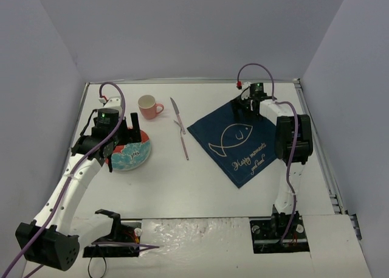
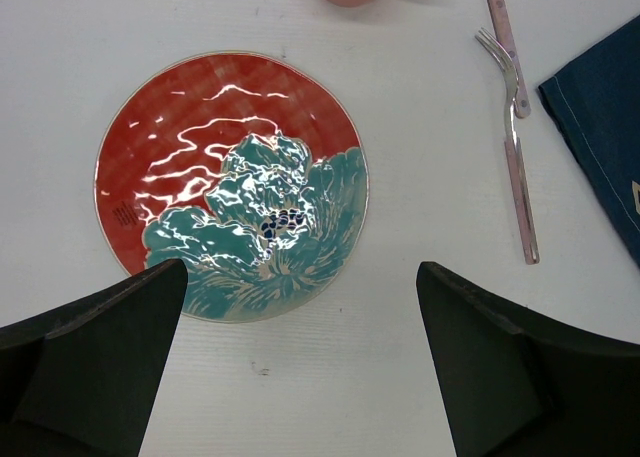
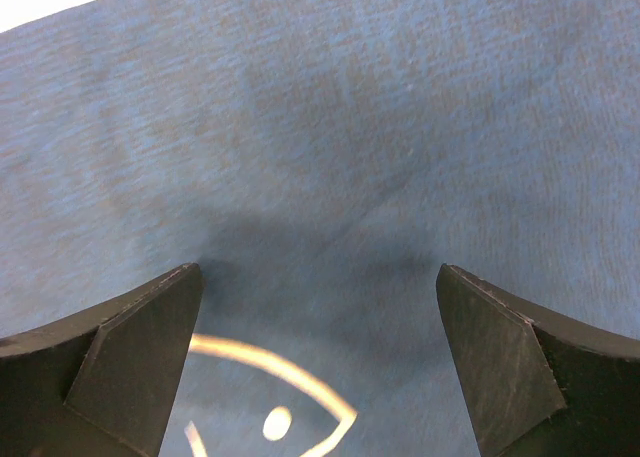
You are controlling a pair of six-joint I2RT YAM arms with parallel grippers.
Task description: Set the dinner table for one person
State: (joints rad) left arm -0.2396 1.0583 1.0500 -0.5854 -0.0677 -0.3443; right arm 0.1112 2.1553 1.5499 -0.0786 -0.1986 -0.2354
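The white dinner table (image 1: 200, 187) holds a red and teal flower plate (image 1: 130, 153) at the left, also in the left wrist view (image 2: 230, 182). A pink cup (image 1: 148, 106) stands behind it. A knife (image 1: 177, 114) and a pink-handled fork (image 1: 182, 139) lie mid-table; the fork shows in the left wrist view (image 2: 518, 147). A navy fish-print cloth (image 1: 240, 138) lies at the right. My left gripper (image 2: 300, 307) is open and empty over the plate's near edge. My right gripper (image 3: 318, 307) is open and empty just above the cloth (image 3: 350, 127), near its far corner.
Grey walls close the table on three sides. A metal rim (image 1: 322, 150) runs along the right edge. The arm bases and a crinkled white sheet (image 1: 194, 235) sit at the near edge.
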